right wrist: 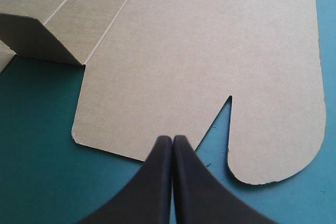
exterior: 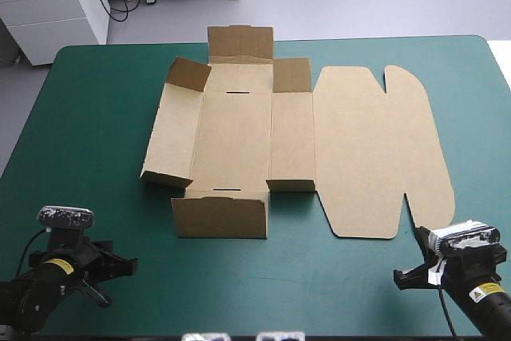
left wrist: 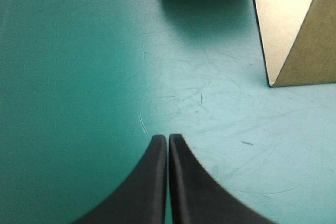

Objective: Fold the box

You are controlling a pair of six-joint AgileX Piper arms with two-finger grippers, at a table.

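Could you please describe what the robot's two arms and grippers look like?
The left arm and right arm are black, each bearing a small yellow label. The left gripper and right gripper each have two broad black jaws, curved like fins and tapering to a point.

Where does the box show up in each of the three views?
High view: the box lies unfolded mid-table, some flaps raised, lid flat on the right.
Left wrist view: only one corner, ahead of the left gripper, off to the side.
Right wrist view: its flat lid fills the space ahead of the right gripper.
Shared landmark: the teal-green cover, in all three; the lid's notch links high and right wrist views.
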